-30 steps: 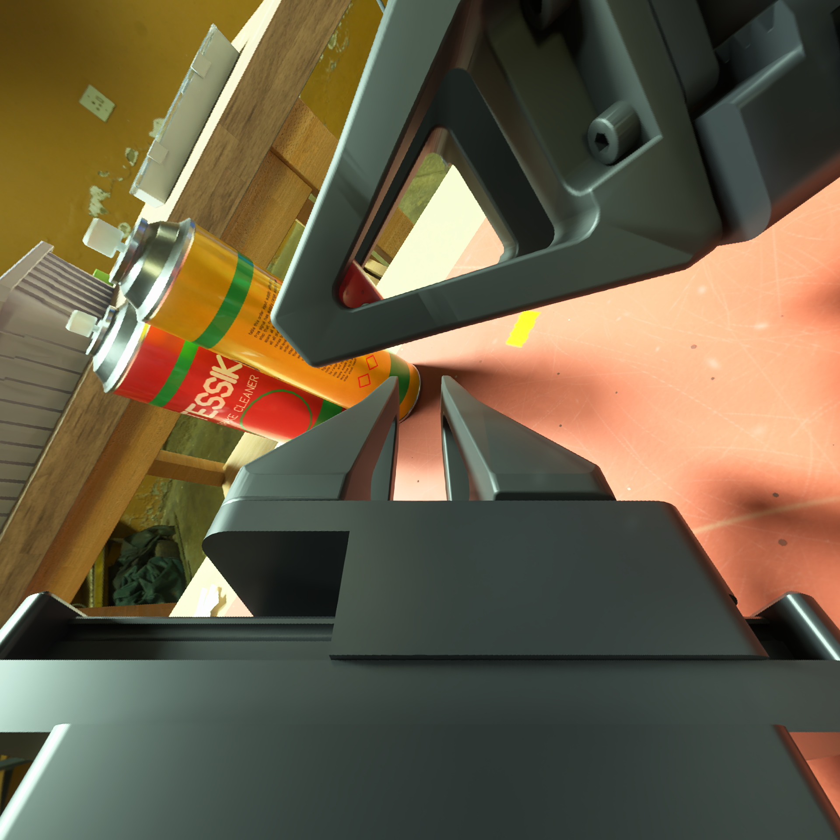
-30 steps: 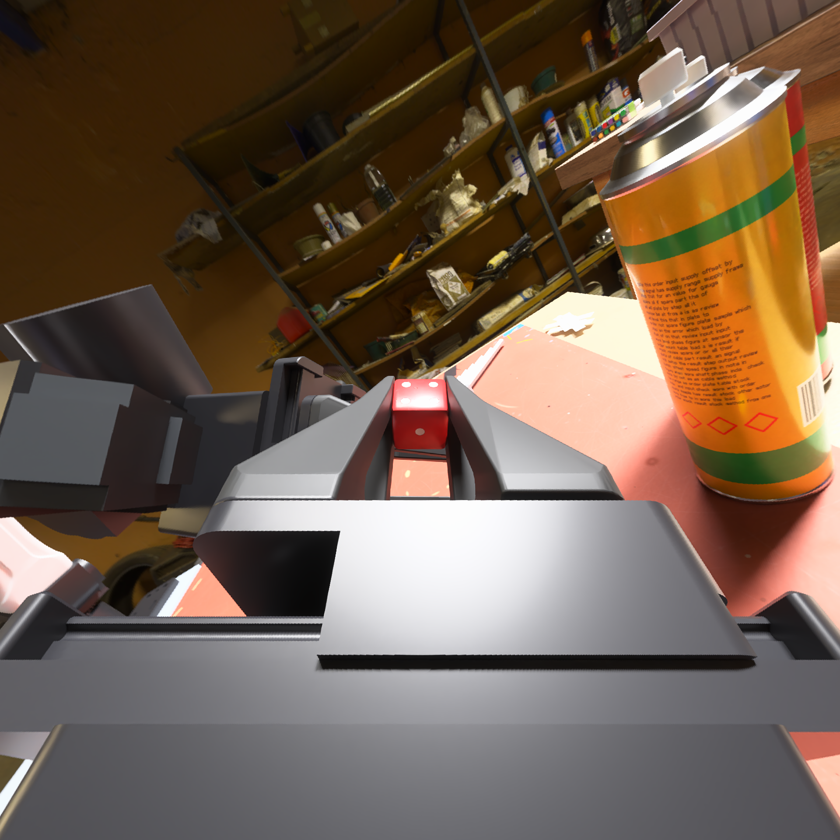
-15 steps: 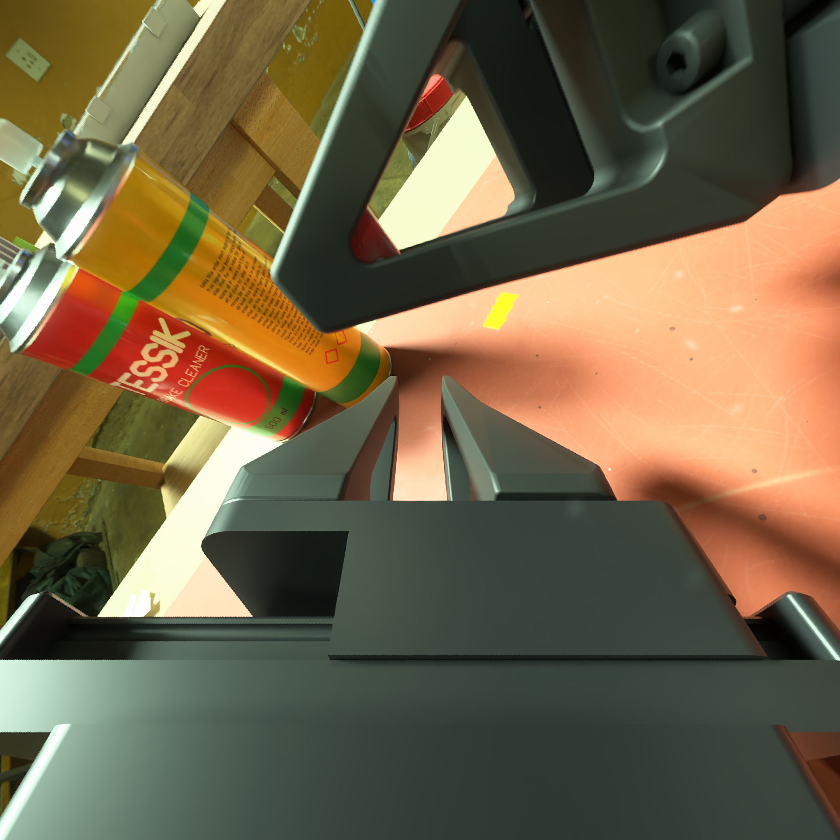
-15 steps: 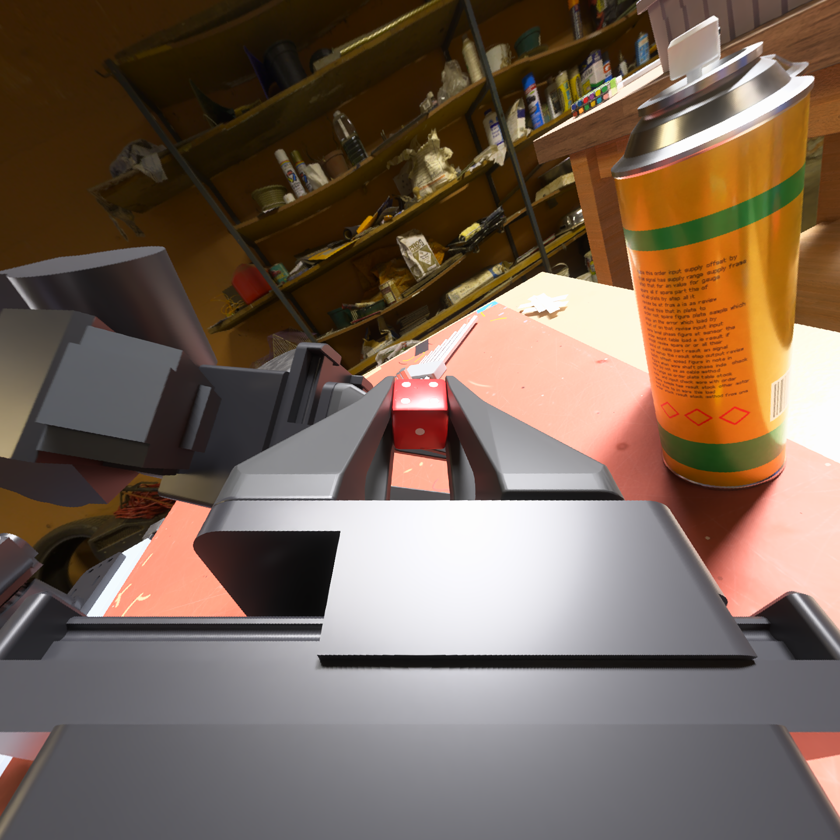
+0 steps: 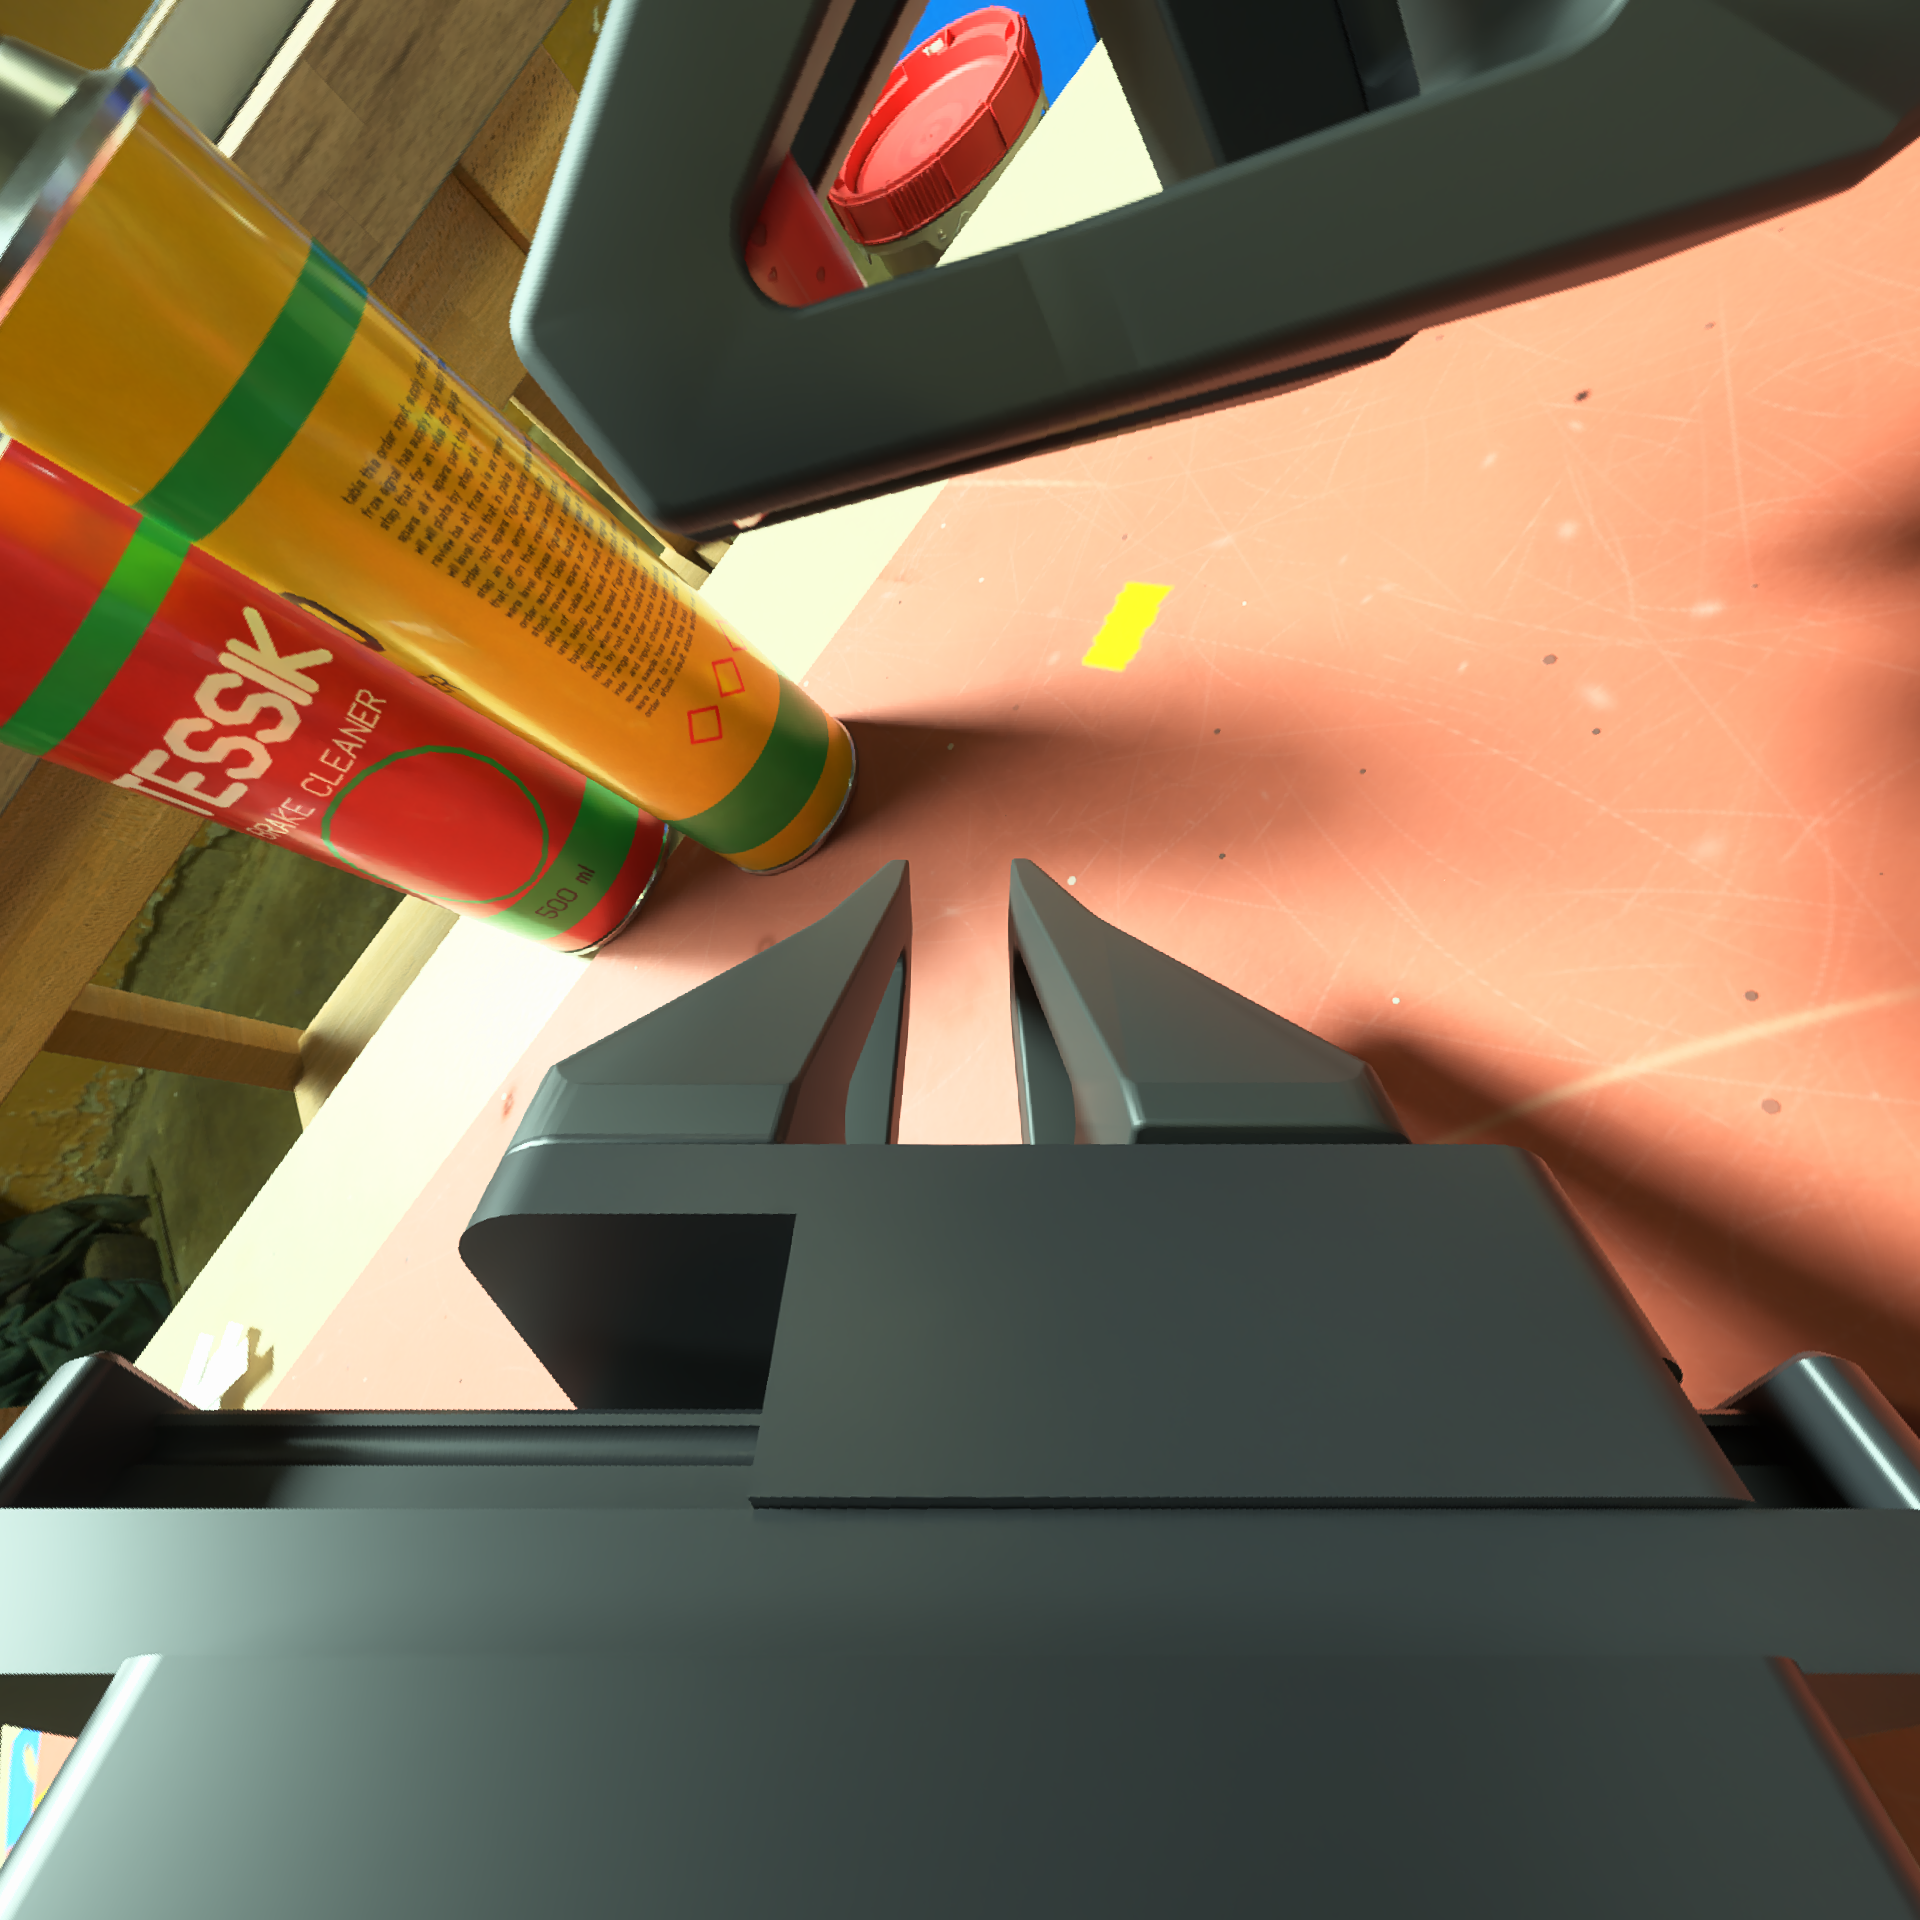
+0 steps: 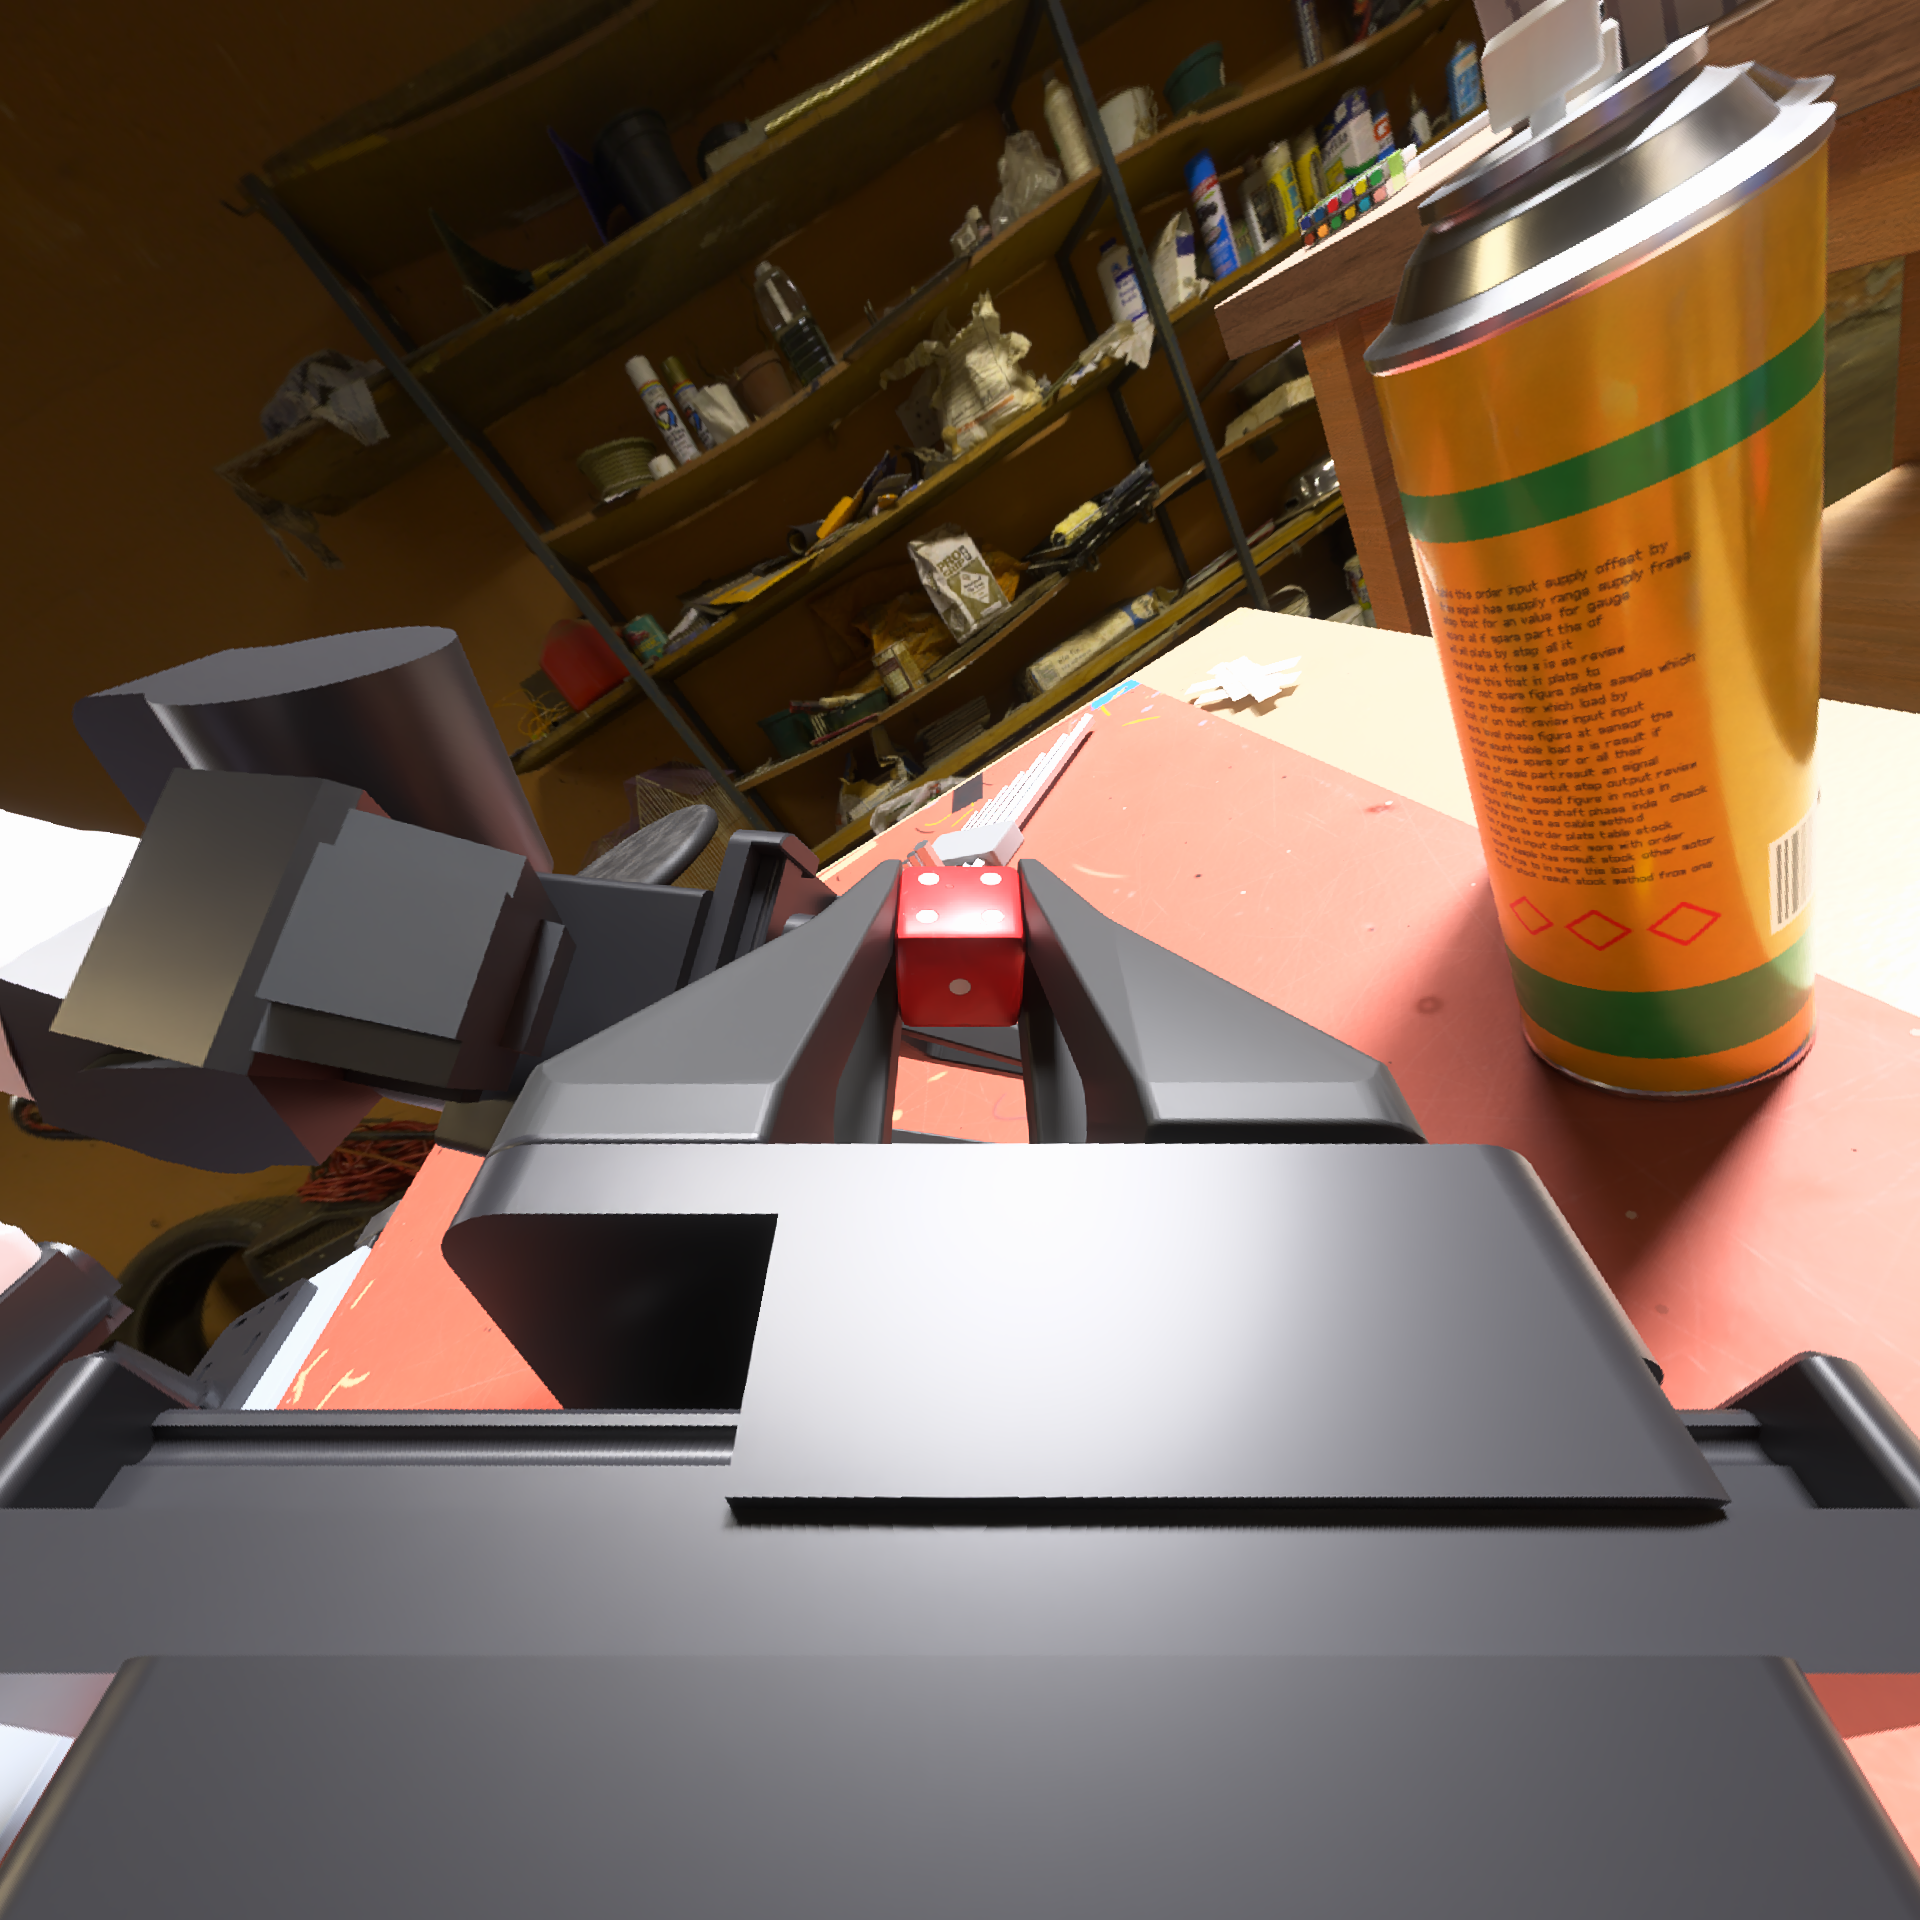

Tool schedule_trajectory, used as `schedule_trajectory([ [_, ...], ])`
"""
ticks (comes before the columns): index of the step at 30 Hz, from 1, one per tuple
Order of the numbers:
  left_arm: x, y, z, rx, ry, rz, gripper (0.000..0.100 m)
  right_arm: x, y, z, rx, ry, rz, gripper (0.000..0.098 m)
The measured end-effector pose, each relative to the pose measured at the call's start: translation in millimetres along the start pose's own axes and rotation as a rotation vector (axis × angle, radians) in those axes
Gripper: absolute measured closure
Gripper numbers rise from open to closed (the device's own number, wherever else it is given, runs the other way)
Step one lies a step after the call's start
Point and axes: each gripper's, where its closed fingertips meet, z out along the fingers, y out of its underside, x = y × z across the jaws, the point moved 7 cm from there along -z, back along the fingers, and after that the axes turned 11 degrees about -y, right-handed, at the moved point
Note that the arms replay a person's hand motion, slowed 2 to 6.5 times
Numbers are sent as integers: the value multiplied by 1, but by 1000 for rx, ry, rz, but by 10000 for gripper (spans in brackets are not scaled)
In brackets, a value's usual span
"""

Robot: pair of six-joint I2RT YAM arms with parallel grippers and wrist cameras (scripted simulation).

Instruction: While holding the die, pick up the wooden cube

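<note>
My right gripper (image 6: 961, 868) is shut on the red die (image 6: 958, 951), which sits between the fingertips above the pink mat (image 6: 1247, 935). In the left wrist view the right gripper's dark frame (image 5: 1143, 364) fills the top, and a sliver of the die (image 5: 790, 244) shows through its opening. My left gripper (image 5: 960, 864) is low over the mat (image 5: 1455, 727), its jaws nearly together with a narrow gap and nothing between them. The wooden cube is not in either view.
An orange spray can (image 6: 1621, 623) stands right of the right gripper; it also shows in the left wrist view (image 5: 499, 520) beside a red spray can (image 5: 364, 779), both close to the left fingertips. A red-lidded jar (image 5: 935, 114) stands beyond. The left arm (image 6: 312, 914) is left of the die.
The left gripper has moved nearer to the two cans, and the right gripper has shifted up in its view. The right gripper, still holding the die, has tipped down towards the mat.
</note>
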Motion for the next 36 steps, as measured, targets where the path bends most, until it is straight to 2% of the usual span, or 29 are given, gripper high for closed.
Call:
schedule_trajectory([
  [14,3,8,0,-18,-1,37,842,2,1,-2,-47,9,-7,799],
  [22,4,10,0,-2,-18,50,844,0,-1,-1,-80,-27,6,799],
  [36,7,9,-3,31,-11,53,844,0,-3,-4,-24,-97,57,799],
])
